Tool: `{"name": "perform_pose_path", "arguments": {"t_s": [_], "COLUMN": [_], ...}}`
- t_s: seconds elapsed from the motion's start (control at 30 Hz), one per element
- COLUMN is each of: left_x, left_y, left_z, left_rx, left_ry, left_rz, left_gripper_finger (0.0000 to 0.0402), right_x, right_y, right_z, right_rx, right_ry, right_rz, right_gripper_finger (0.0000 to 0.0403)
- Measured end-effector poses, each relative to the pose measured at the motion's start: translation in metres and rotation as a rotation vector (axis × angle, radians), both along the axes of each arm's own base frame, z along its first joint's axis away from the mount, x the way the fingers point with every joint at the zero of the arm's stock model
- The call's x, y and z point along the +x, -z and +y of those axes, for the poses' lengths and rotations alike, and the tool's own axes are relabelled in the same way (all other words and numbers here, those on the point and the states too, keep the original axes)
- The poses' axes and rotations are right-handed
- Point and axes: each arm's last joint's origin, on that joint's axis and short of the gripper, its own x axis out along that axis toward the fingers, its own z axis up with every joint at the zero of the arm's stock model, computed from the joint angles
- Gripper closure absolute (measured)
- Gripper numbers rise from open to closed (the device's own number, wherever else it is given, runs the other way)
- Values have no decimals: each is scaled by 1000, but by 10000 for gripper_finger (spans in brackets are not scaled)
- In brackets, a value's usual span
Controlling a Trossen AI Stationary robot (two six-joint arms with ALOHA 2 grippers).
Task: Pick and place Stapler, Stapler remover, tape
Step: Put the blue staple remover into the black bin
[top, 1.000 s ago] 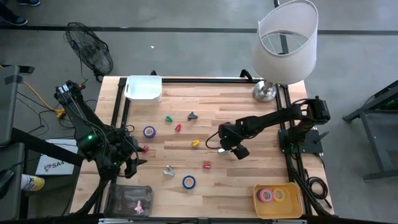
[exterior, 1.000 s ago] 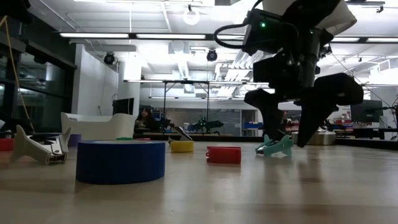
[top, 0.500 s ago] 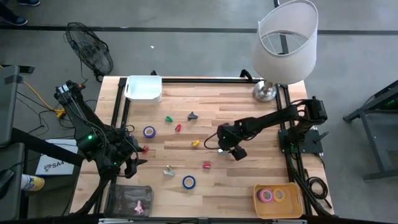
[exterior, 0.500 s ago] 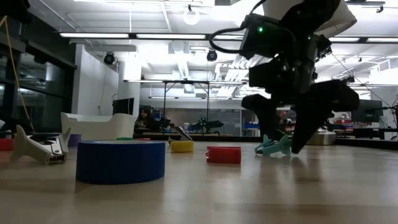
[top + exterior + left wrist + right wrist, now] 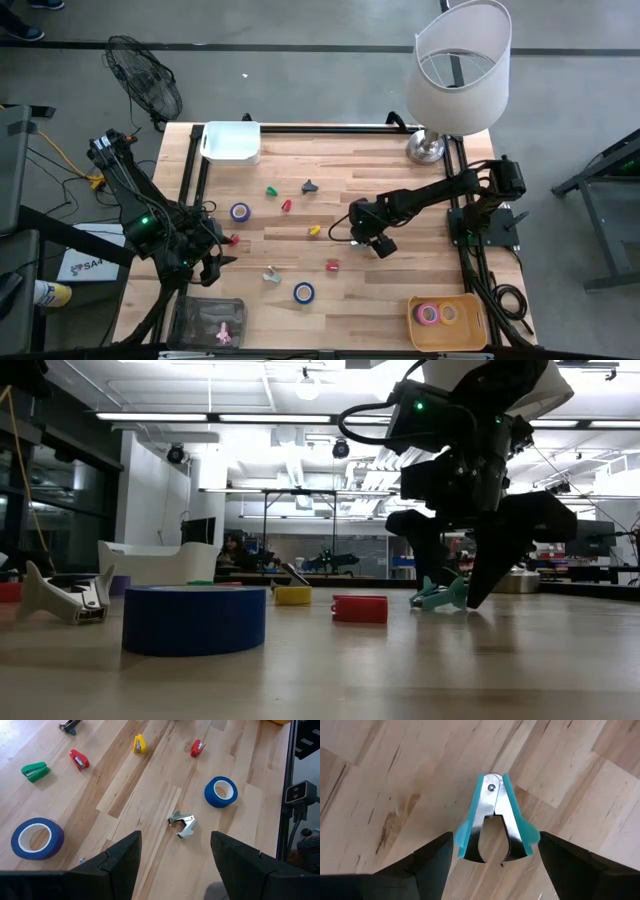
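Here the right gripper (image 5: 495, 865) hangs spread wide over the teal staple remover (image 5: 495, 820), fingers either side, not touching. A red stapler (image 5: 333, 265) and yellow stapler (image 5: 314, 231) lie nearby; blue tape (image 5: 304, 292) sits farther off. The left gripper (image 5: 175, 865) waits open at the table's (image 5: 400, 300) left edge.

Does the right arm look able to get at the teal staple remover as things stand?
Probably yes: the right gripper hangs just over the teal staple remover, jaws open to either side of it, with only bare table around it.
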Motion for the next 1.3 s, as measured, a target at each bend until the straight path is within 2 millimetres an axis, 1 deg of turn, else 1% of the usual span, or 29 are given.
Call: {"name": "perform_pose_path", "arguments": {"t_s": [0.2, 0.43, 0.57, 0.7, 0.8, 0.97, 1.3], "left_x": [0, 0, 0, 0, 0, 0, 0], "left_y": [0, 0, 0, 0, 0, 0, 0], "left_z": [0, 0, 0, 0, 0, 0, 0], "left_rx": [-2, -4, -3, -2, -4, -11, -12], "left_ry": [-2, -2, -2, -2, -4, -14, -15], "left_rz": [0, 1, 2, 4, 4, 6, 5], "left_gripper_finger": [167, 167, 167, 167, 167, 167, 167], "right_x": [0, 1, 1, 1, 1, 2, 4], "right_y": [0, 0, 0, -1, -1, -1, -2], "right_z": [-1, -1, -1, -1, -3, -5, -6], "right_rx": [-25, -49, -63, -67, -113, -219, -272], "right_ry": [10, 16, -21, -32, -22, -64, -149], "right_rz": [-3, -6, -11, -12, -16, -30, -48], "right_gripper_finger": [125, 163, 184, 197, 196, 185, 147]}}
